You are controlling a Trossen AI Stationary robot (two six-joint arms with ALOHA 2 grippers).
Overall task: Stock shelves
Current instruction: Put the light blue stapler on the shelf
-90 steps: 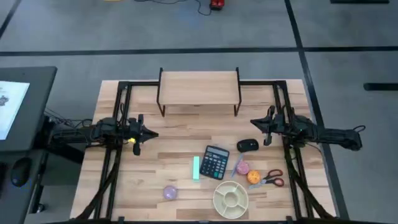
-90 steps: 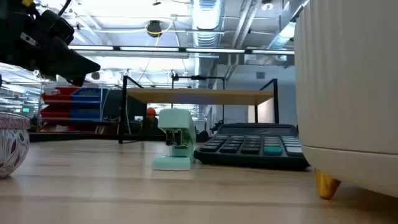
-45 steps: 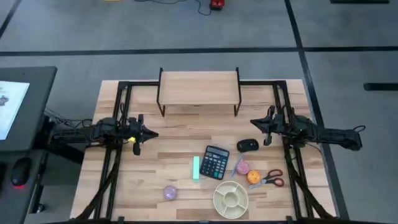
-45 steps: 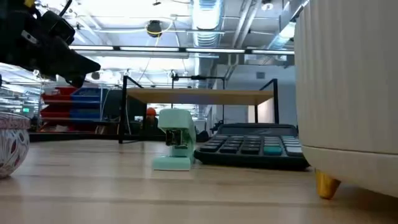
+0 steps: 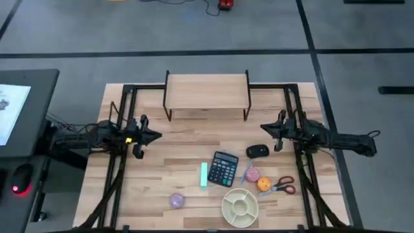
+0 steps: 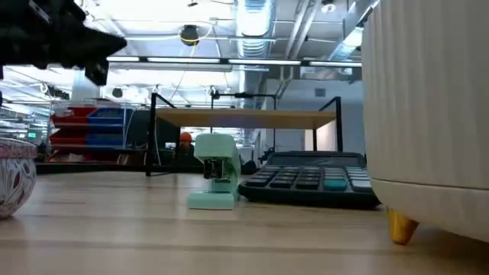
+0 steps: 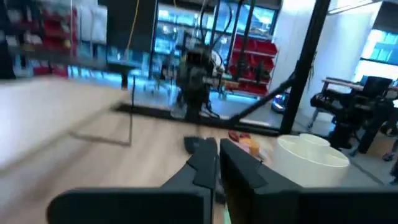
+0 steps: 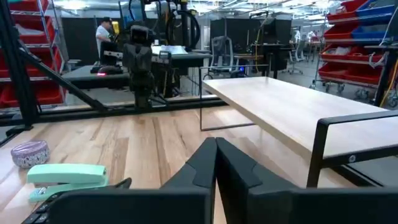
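Your table (image 5: pixel 187 145) is pale wood in jointed planks with a smooth, lightly satin face, framed by matt black metal rails. The shelves (image 5: pixel 207 90) have the same light wood on top, bare and smooth, standing on thin black metal legs. Both pincers, left pincer (image 5: pixel 138 137) and right pincer (image 5: pixel 279 131), look like matt black plastic or metal; you cannot tell which. The calculator (image 5: pixel 224 169) is dark plastic with matt keys. The stapler (image 6: pixel 215 179) is mint plastic with a soft sheen. The round divided dish (image 5: pixel 240 206) is cream, ribbed outside and matt.
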